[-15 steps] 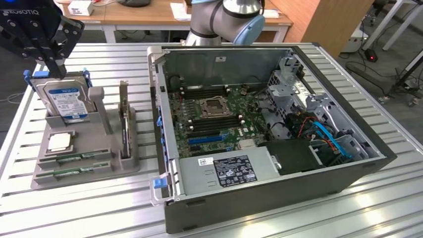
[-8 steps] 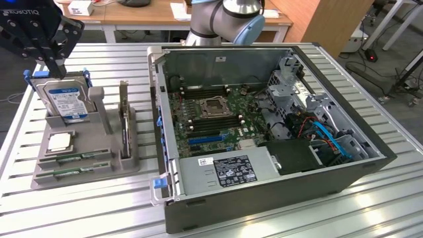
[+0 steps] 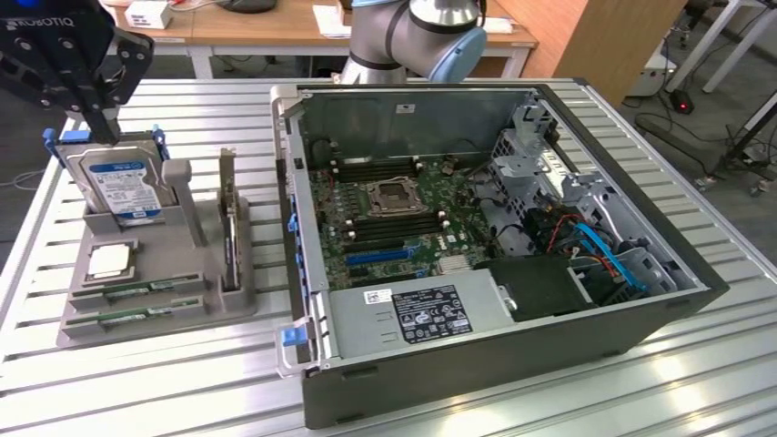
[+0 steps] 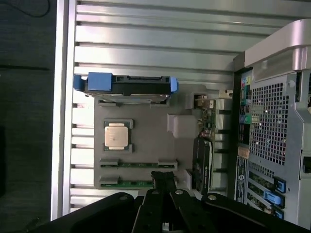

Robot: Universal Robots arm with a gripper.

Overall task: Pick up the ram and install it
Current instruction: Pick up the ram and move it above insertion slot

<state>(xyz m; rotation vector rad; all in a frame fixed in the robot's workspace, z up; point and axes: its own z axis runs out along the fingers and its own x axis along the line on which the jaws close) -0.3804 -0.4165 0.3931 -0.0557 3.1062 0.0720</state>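
Two ram sticks, thin green boards, lie in slots of the grey holder (image 3: 73, 328): one ram stick (image 3: 136, 291) (image 4: 138, 165) and a second ram stick (image 3: 122, 317) (image 4: 137, 184) beside it. My black gripper (image 3: 107, 137) (image 4: 163, 177) hangs above the holder near the hard drive, well above the sticks. Its fingers meet at the tips, with nothing between them. In the wrist view the fingertips overlap the nearer stick. The open computer case (image 3: 680, 300) shows the motherboard's dark ram slots (image 3: 388, 223) beside the processor socket (image 3: 395, 196).
On the holder also stand a silver hard drive (image 3: 118, 185) (image 4: 126, 86) in a blue bracket, a square processor chip (image 3: 109, 262) (image 4: 116, 135) and an upright expansion card (image 3: 228, 228) (image 4: 201, 155). The slatted metal table (image 3: 146, 391) carries everything. The arm's base (image 3: 413, 36) is behind the case.
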